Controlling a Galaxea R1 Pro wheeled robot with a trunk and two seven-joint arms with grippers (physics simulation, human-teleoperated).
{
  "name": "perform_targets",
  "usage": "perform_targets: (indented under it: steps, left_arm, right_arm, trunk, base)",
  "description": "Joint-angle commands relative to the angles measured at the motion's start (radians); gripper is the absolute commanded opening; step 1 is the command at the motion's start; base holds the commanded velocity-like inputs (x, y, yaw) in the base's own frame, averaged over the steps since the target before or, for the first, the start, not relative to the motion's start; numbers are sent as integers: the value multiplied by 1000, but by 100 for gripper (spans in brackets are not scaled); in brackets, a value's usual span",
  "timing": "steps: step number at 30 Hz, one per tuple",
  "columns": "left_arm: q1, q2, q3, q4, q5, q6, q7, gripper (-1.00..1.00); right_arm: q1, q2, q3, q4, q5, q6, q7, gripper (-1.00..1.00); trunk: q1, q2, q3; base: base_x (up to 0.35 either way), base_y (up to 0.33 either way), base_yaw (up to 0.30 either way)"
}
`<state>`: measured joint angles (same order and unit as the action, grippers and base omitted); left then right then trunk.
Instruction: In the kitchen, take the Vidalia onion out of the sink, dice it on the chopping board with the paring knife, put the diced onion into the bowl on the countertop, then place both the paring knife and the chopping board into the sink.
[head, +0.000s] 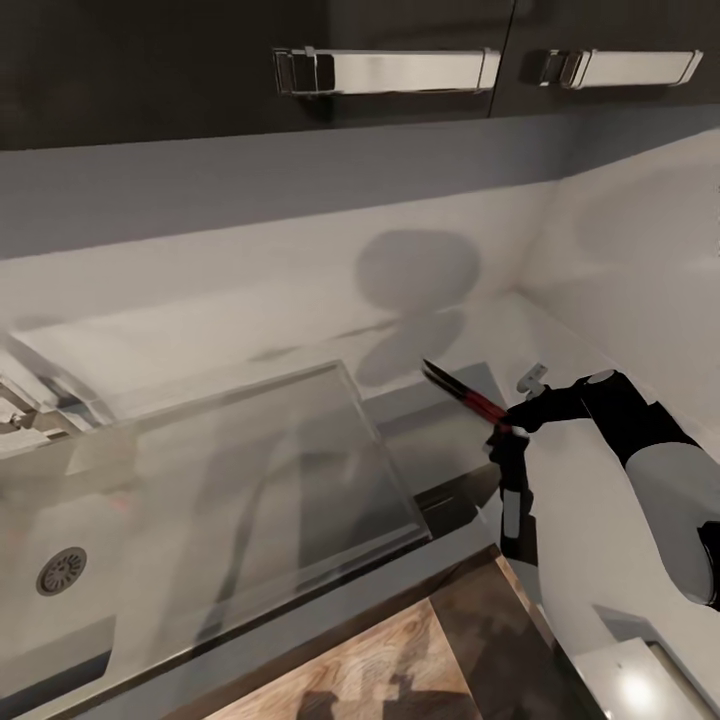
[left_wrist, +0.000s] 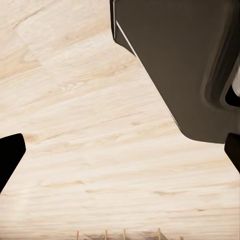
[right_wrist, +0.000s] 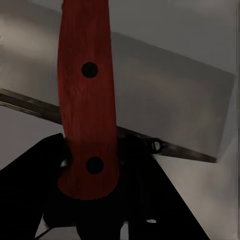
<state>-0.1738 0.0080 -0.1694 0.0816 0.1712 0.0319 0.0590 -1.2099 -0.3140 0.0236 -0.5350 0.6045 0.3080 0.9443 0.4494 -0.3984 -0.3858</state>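
Knife (head: 470, 395) sits clamped by its red handle in the right hand (head: 505, 420), raised beside the sink (head: 250, 480); judged late in the task, with knife and board not yet sunk. Left hand is open.

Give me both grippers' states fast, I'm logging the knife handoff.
Left gripper: open, holding nothing.
Right gripper: shut on the paring knife.

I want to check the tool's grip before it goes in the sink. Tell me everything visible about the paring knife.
The paring knife is slim, with a dark pointed blade and a red handle bearing two dark rivets. The right gripper clamps the handle's end. It hangs tilted in the air, tip pointing up and away, beside the sink's right rim.
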Motion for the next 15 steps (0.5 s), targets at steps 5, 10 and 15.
perform_targets:
  steps: [5, 10, 15]
  left_arm:
    - [-1, 0, -8, 1, 10, 2, 1, 100]
    - [-1, 0, -8, 1, 10, 2, 1, 100]
    - [-1, 0, -8, 1, 10, 2, 0, 100]
  right_arm:
    - [0, -2, 2, -2, 0, 9, 5, -100]
    - [0, -1, 2, -3, 0, 9, 5, -100]
    - [0, 0, 2, -7, 0, 9, 5, -100]
  trunk:
    - [1, -2, 6]
    - [1, -2, 14]
    - [1, -2, 22]
  base:
    - [0, 0, 0]
    - [0, 0, 0]
    - [0, 0, 0]
